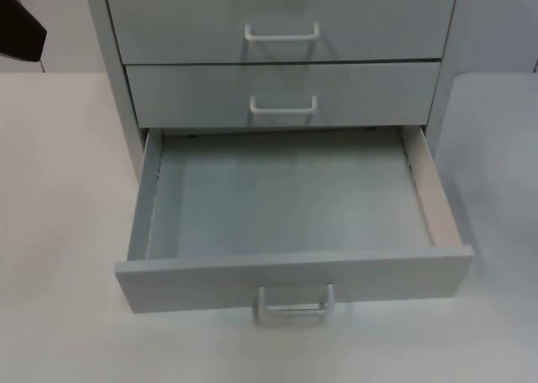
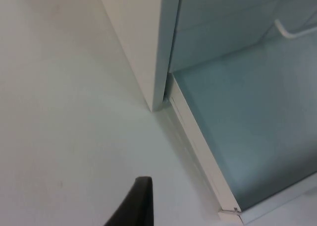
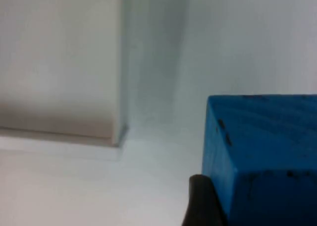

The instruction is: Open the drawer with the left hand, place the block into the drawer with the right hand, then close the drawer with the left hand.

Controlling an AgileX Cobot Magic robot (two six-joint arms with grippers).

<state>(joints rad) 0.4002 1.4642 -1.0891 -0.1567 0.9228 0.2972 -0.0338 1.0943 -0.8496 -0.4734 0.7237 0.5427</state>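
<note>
Black arm (image 1: 18, 26), dark tapered pincer fingertips (image 2: 133, 206).

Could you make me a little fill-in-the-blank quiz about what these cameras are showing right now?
1. The cabinet's bottom drawer stands ____.
2. The two drawers above it are ____.
3. In the right wrist view, the block beside the right tool's fingertip is coloured ____.
4. Inside the bottom drawer lies ____.

Missing words: open; shut; blue; nothing

Bottom drawer (image 1: 290, 207) pulled out, interior bare — upper drawers (image 1: 282, 60) shut.
</note>
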